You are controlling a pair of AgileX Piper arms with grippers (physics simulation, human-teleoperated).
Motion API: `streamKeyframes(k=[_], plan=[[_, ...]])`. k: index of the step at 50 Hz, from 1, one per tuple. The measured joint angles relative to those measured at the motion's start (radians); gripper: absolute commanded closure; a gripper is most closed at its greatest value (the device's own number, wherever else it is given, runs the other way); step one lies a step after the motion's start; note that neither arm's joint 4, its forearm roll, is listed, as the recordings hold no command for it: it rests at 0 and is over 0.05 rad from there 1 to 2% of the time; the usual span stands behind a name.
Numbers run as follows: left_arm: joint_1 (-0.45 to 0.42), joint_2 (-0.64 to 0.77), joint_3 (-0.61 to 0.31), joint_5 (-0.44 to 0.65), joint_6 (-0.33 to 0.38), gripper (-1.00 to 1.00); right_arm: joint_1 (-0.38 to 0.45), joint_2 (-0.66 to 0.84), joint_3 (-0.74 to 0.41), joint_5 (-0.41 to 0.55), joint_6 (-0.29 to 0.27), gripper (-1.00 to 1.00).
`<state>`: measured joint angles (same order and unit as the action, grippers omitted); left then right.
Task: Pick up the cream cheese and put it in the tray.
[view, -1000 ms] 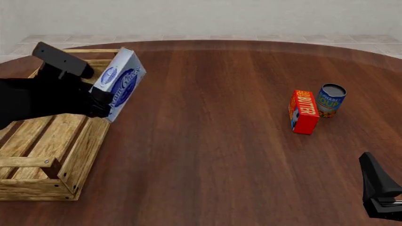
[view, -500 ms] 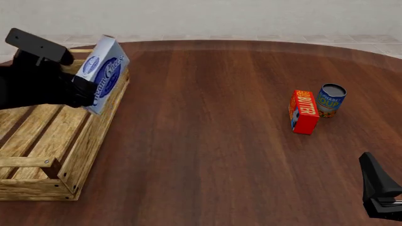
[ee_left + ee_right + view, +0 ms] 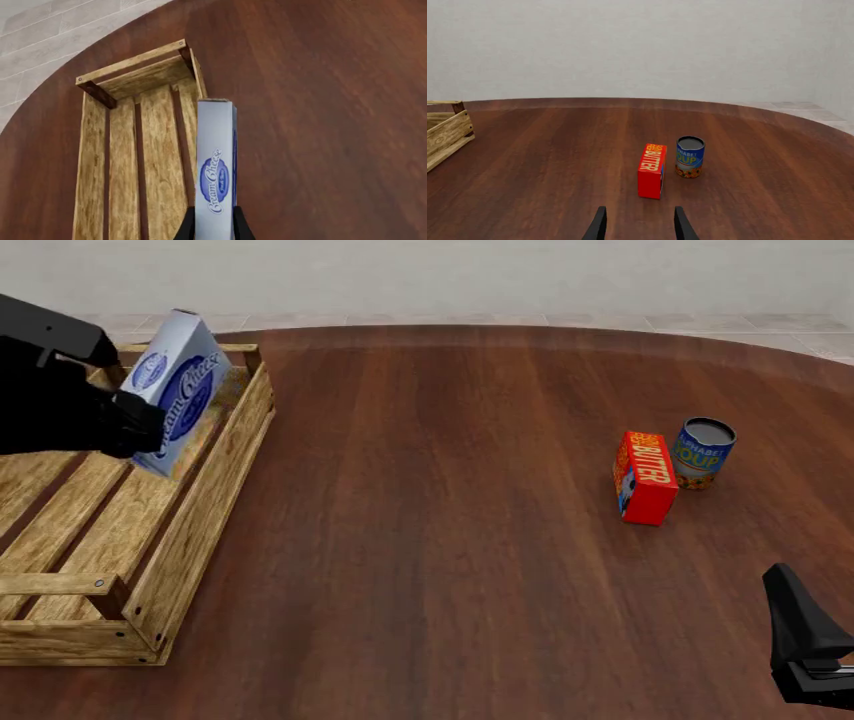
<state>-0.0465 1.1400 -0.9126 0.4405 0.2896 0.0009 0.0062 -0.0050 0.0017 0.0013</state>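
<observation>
From the front, my left claw (image 3: 140, 430) grips the cream cheese (image 3: 178, 390), tilted, over the tray (image 3: 200, 510) near its right wall. At my left wrist, the box (image 3: 215, 170) stands pinched between my fingertips (image 3: 189, 227). At my right wrist, my right claw (image 3: 636, 225) gapes empty, facing the butter box (image 3: 652, 170) and can (image 3: 690, 157).

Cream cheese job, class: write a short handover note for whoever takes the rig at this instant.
Left claw: shut on the cream cheese, holding it tilted above the tray.
Right claw: open, holding nothing, near the table's front right edge.
Done: box picked up and carried over the tray.
Left: lower it onto the slats, open the claw, withdraw.
Butter box and soup can stand untouched at the right.
</observation>
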Motion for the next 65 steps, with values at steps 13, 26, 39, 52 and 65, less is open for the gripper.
streamKeyframes(k=[13,26,39,52,65], plan=[[0.072,0.025,-0.023,0.009,0.0,1.0,0.0,0.0,0.0,0.0,0.0,-1.0],[0.14,0.064,0.004,-0.024,0.03,1.0,0.0,0.0,0.0,0.0,0.0,-1.0],[0.2,0.106,0.038,-0.065,0.089,1.0,0.0,0.0,0.0,0.0,0.0,-1.0],[0.242,0.143,0.062,-0.091,0.137,1.0,0.0,0.0,0.0,0.0,0.0,-1.0],[0.273,0.185,0.086,-0.13,0.162,1.0,0.0,0.0,0.0,0.0,0.0,-1.0]])
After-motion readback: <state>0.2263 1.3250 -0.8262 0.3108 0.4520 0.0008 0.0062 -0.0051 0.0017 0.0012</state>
